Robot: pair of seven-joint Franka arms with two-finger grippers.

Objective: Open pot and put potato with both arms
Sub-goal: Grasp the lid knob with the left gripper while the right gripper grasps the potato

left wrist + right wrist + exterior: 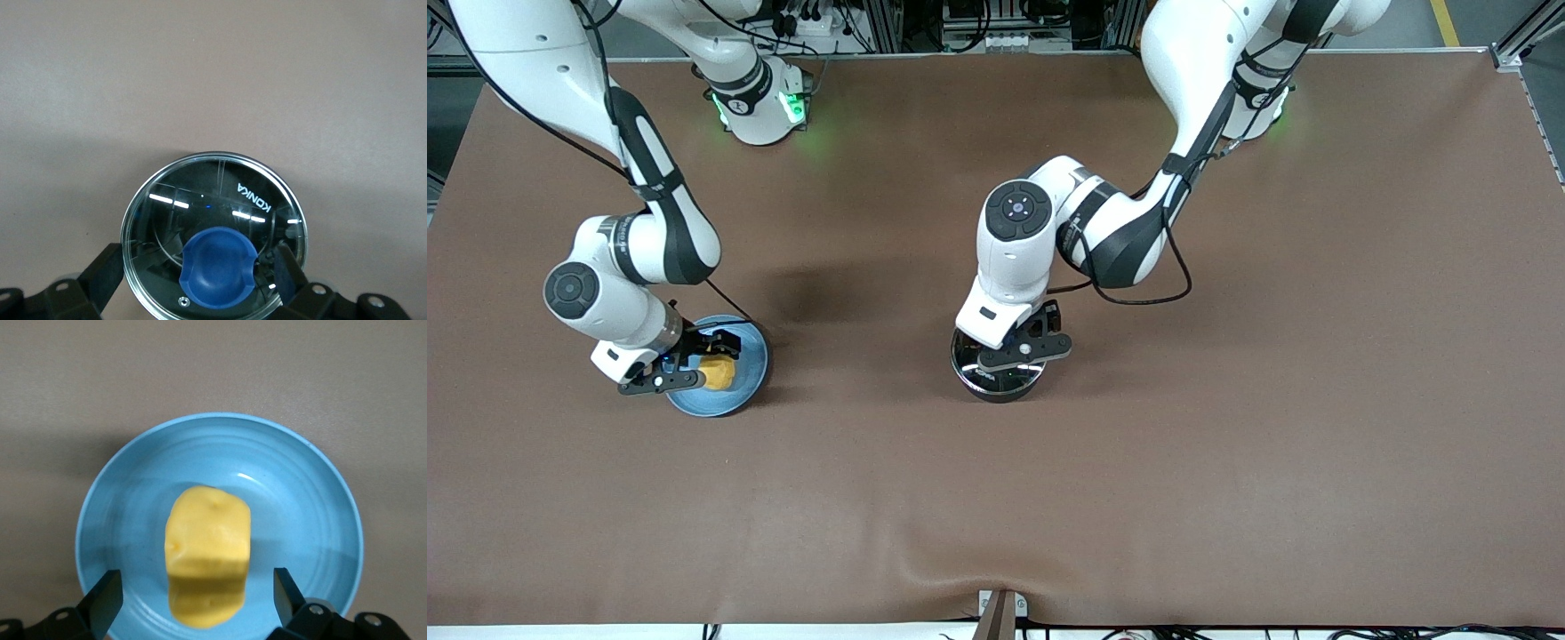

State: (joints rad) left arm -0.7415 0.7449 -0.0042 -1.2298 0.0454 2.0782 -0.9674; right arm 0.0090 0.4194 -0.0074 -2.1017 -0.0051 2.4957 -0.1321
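The black pot (996, 380) stands mid-table with a glass lid (200, 200) on it and a blue knob (219, 268) on the lid. Its long handle is hidden. My left gripper (1011, 357) is low over the lid, open, with one finger on each side of the knob (198, 275); the fingers stand apart from it. The yellow potato (719, 373) lies on the light-blue plate (713, 405) toward the right arm's end. My right gripper (701, 363) is low over the plate, open, its fingers either side of the potato (208, 547) without touching it (195, 599).
The brown table cover (1227, 427) is bare around the pot and the plate (300, 493). A small bracket (1000, 609) sits at the table edge nearest the front camera. The arm bases stand along the table's top edge.
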